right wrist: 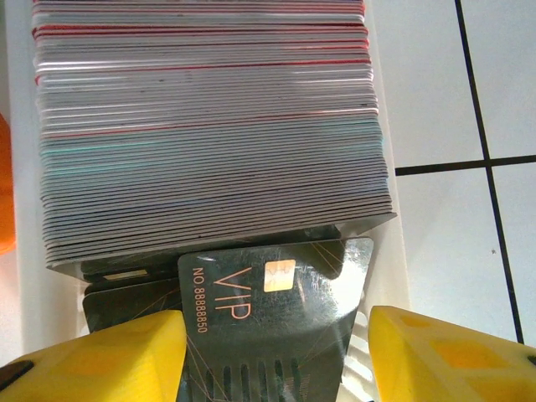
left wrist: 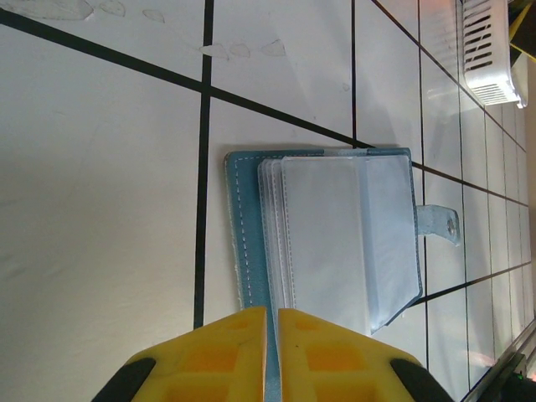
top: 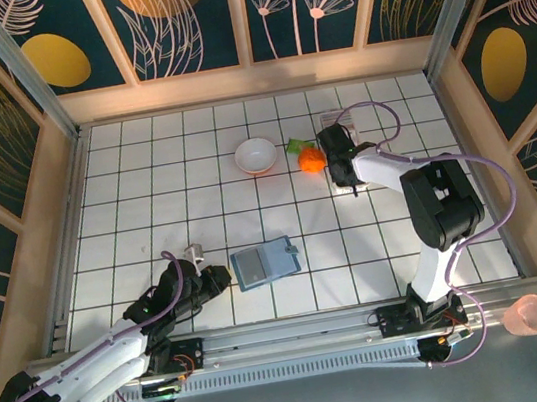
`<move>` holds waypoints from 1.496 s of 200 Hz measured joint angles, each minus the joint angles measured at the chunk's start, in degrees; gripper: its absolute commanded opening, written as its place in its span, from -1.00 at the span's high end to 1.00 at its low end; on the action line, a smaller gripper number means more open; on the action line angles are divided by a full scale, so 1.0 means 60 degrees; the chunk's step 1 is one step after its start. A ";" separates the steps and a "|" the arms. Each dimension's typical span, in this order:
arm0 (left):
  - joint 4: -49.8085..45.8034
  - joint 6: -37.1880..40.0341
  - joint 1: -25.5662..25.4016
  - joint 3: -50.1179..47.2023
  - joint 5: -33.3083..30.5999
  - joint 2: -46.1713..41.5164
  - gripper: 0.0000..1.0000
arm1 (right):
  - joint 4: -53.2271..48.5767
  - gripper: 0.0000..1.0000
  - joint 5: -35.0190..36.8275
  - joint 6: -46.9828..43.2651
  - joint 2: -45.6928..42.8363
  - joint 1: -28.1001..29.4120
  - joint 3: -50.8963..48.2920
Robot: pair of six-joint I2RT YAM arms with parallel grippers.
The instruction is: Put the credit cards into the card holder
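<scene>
Tiled table; card holder just beyond left pincer.

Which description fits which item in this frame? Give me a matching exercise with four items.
Items:
1. card holder
2. credit cards
3. white bowl
4. right end effector

Descriptions:
A. open, a finger on either side of the dark VIP card
B. lying open on the tiled table, clear sleeves up
C. left of the orange toy, towards the far side
D. stacked edge-on, grey with red stripes

Pairs: 1-B, 2-D, 3-C, 4-A
</scene>
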 measured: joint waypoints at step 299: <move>-0.0011 -0.0007 0.0004 -0.0004 0.0000 -0.0200 0.81 | 0.0583 -0.04 -0.0164 0.0189 0.0182 -0.0430 -0.0069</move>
